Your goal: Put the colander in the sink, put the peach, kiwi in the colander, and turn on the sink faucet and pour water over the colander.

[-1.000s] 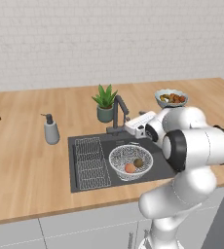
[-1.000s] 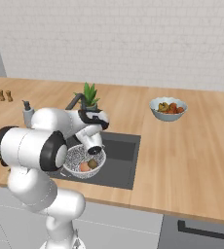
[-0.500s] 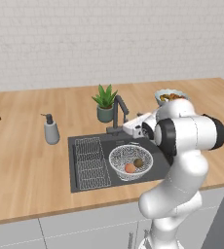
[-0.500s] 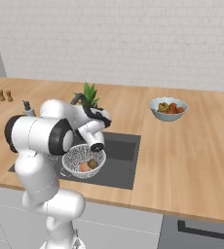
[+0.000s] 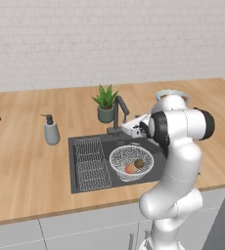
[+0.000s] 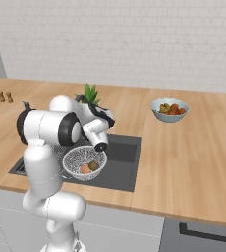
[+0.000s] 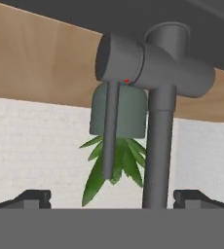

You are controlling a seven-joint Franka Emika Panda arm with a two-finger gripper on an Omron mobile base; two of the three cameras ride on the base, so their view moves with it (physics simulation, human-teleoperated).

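A: The colander [image 5: 130,162] sits in the sink [image 5: 85,142] with the peach [image 5: 130,168] and the kiwi [image 5: 139,163] inside it, touching or nearly so. I judge the step in hand to be turning on the sink faucet [image 7: 158,73].

B: And the tool [image 7: 111,197]?

A: Its two tips stand fully apart with nothing between them, one either side of the faucet's post. From the hand view the thin lever [image 7: 111,129] lies just ahead, left of the post.

B: So how to do it well?

A: Bring one tip against the lever alone, not the thick post, and push steadily sideways. The spout must then point over the colander, or the water misses the fruit.

B: What do the other cameras add?

A: The left base view shows the faucet standing behind the basin, the wire rack [image 5: 91,163] left of the colander, the soap pump [image 5: 51,131] on the surface. The right base view shows the fruit bowl [image 6: 170,110] well apart. The hand view alone shows the lever up close, with the potted plant [image 7: 115,146] behind it, upside down because the hand is rolled over.
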